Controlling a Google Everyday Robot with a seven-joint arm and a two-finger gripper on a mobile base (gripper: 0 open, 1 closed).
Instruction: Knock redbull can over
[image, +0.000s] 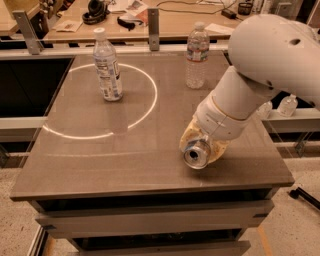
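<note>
The redbull can (197, 153) is tipped over, its shiny pull-tab top facing the camera, low over the right front part of the wooden table (115, 160). My gripper (201, 148) comes down from the big white arm at the upper right. Its tan fingers (187, 137) sit on both sides of the can and are opening around it. The can's blue and silver body is hidden behind its top and the fingers.
A clear water bottle (107, 67) stands at the back left inside a ring of light. A second water bottle (196, 55) stands at the back, just behind the arm. The table's front and right edges are close to the can. Another small bottle (288, 105) sits off the table at the right.
</note>
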